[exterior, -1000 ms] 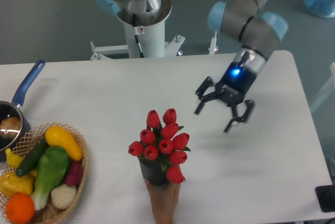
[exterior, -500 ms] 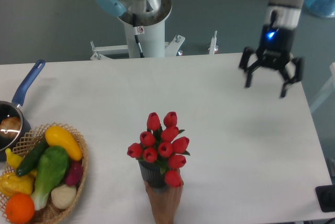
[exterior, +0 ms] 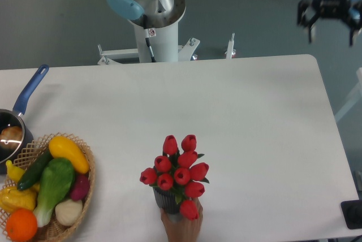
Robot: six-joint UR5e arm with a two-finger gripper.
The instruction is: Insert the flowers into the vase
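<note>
The flowers [exterior: 180, 172], a bunch of red tulips with green leaves, stand upright in the dark grey ribbed vase [exterior: 166, 199] near the table's front edge. A person's hand [exterior: 182, 228] holds the vase from below. My gripper [exterior: 331, 31] is far away at the top right, above and beyond the table's back right corner. Its fingers are spread open with nothing between them.
A wicker basket [exterior: 85, 184] of vegetables sits at the front left. A blue-handled pot [exterior: 22, 109] lies behind it at the left edge. The robot's white base column [exterior: 154, 27] stands behind the table.
My gripper has risen and swung from the table's middle right up to the top right corner, empty. The vase with the flowers has shifted slightly to the right in the hand.
</note>
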